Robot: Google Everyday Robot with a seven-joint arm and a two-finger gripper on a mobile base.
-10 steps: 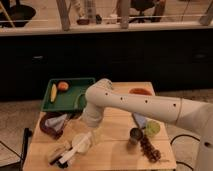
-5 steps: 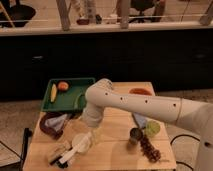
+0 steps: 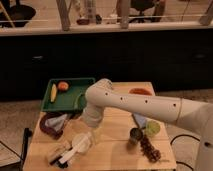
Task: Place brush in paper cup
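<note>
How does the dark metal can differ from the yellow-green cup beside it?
The dark metallic can is dull; the yellow-green round cup is bright. The can stands nearer the front edge than the cup. Both stand on the wooden table, apart from the gripper, which hangs low further left in view.
</note>
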